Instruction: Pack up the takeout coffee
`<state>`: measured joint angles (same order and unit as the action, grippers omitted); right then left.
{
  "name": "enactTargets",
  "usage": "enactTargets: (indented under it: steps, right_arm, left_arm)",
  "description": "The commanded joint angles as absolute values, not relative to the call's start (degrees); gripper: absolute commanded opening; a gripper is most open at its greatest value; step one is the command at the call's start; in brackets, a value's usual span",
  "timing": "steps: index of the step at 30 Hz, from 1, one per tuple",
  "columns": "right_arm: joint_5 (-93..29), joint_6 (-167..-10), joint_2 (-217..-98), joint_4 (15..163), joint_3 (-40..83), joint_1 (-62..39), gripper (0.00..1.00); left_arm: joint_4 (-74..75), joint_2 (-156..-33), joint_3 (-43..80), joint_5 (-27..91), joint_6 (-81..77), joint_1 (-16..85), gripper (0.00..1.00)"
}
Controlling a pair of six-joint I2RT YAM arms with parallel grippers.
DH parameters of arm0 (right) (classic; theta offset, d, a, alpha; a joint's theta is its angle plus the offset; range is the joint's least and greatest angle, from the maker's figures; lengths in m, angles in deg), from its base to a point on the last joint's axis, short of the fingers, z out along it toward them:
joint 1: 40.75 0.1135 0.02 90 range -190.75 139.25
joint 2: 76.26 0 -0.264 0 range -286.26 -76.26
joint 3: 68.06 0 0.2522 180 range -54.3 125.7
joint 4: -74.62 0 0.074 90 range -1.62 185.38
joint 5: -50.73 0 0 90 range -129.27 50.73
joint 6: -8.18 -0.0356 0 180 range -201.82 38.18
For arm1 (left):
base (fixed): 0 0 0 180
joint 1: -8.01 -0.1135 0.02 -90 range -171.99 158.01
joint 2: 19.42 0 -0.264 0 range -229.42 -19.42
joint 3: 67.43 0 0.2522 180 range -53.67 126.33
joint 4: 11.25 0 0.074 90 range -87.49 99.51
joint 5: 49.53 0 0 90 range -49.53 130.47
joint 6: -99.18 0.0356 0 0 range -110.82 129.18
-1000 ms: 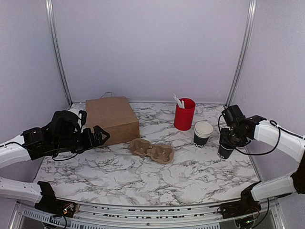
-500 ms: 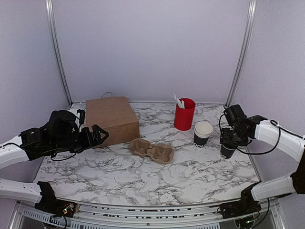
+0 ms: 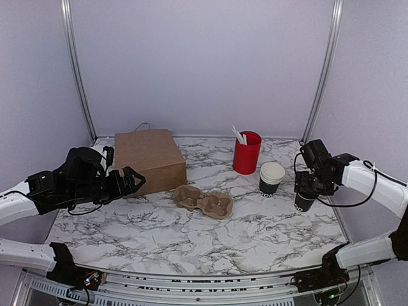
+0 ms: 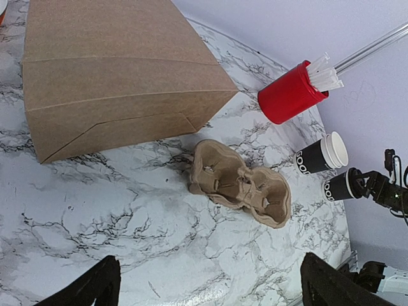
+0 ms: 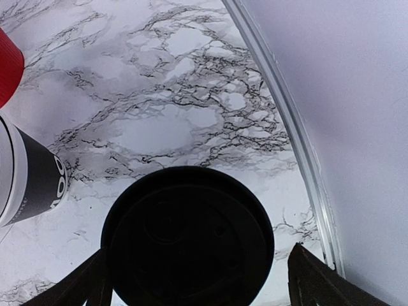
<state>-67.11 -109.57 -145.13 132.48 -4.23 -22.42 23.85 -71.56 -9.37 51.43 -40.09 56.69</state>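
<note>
Finding: packing is not begun, by my judgement. On the marble tabletop (image 3: 255, 236) the brown paper bag (image 3: 150, 159) stands at the far left, and I cannot tell whether its mouth is open. The pulp cup carrier (image 3: 204, 202) lies mid-table just in front of it, both wells empty. The takeout coffee (image 5: 188, 236) stands upright, lid on, near the right edge and well apart from both.

My right fingers (image 5: 319, 284) straddle that lid, spread wider than it and gripping nothing. My left fingers (image 4: 89, 287) hang wide apart near the bag, also with nothing between them.

Obstructions: the red cup (image 3: 247, 153) of white utensils stands further back. The stack of lidless cups (image 3: 271, 178) stands just beside the coffee, on the carrier side, where I judge a knock most likely.
</note>
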Motion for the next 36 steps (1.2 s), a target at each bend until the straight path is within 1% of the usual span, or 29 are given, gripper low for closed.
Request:
enactTargets:
  steps: [1,12,17,23,29,33,36]
  right_arm:
    - [-69.0,-109.4,-143.4,134.5,-1.2,-22.9,0.92]
    - [-69.6,-109.0,-141.6,136.7,0.6,-23.0,0.92]
    - [-67.9,-107.2,-140.2,136.8,2.3,-22.9,0.91]
    - [-63.6,-105.6,-138.5,135.8,3.9,-21.9,0.91]
    - [-62.1,-106.5,-138.6,134.8,6.4,-16.4,0.9]
    - [-60.5,-107.0,-139.4,133.0,7.5,-12.8,0.88]
    - [-59.1,-106.6,-139.6,131.2,7.9,-11.7,0.87]
  left_arm:
    - [24.6,-71.7,-9.2,51.3,-39.9,56.4,0.99]
    - [24.5,-72.6,-8.8,51.1,-39.7,56.4,0.99]
    - [24.4,-73.1,-8.3,51.5,-39.7,56.4,0.99]
    - [25.9,-72.9,-6.5,56.6,-39.8,55.6,0.99]
    - [31.1,-73.4,-3.9,66.5,-43.1,52.6,0.99]
    - [31.3,-74.0,-3.2,68.8,-43.0,48.7,0.99]
    - [31.2,-76.0,-1.4,68.0,-40.7,44.1,0.99]
